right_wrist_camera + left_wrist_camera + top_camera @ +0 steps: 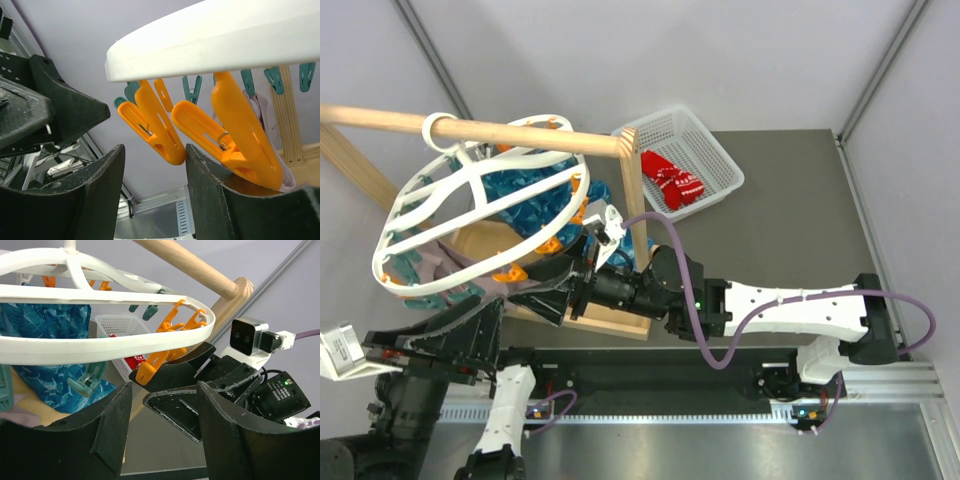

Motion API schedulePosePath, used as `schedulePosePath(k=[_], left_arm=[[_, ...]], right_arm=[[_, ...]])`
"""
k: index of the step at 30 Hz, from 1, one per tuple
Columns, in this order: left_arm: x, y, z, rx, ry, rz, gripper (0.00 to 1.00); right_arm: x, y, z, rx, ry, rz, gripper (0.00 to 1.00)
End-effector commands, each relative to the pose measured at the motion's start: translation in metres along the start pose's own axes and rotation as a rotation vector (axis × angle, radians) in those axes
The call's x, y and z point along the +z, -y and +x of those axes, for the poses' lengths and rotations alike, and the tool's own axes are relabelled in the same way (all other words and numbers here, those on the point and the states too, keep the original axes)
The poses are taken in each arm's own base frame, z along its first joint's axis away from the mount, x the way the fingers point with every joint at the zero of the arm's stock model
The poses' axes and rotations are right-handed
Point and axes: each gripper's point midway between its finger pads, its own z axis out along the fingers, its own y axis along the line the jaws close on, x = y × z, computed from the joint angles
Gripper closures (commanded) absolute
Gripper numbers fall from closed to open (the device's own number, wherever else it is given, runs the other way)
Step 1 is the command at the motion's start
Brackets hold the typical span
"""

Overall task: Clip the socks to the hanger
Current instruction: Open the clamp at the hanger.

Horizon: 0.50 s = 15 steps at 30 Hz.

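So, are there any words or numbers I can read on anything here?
No text here can be read.
The white tag by the left arm: dark marks, too small to read.
The red socks in the basket: white pattern, too blurred to tell whether it holds letters.

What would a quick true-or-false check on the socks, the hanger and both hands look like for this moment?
1. The socks lie in the white basket. True.
2. The hanger hangs by its hook from the wooden rail. True.
3. The right hand holds a sock. False: it is open with no sock in it, just under two orange clips.
4. The hanger carries no cloth. True: the blue patterned cloth lies below it.
5. The left hand is open and empty. True.
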Motion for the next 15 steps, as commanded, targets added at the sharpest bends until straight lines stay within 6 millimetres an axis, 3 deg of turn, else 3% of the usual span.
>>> schedulePosePath(k=[1, 15], left_arm=[[0.0093, -0.0037, 0.0033, -0.014, -0.036, -0.003, 0.41], [0.0135, -0.0088, 0.0093, -0.031, -0.062, -0.014, 0.4]], right_arm=[[0.0079, -0.0162, -0.0385, -0.023, 0.1, -0.07, 0.49], [0.015, -0.0124, -0.0444, -0.027, 0.123, -0.086, 0.57]])
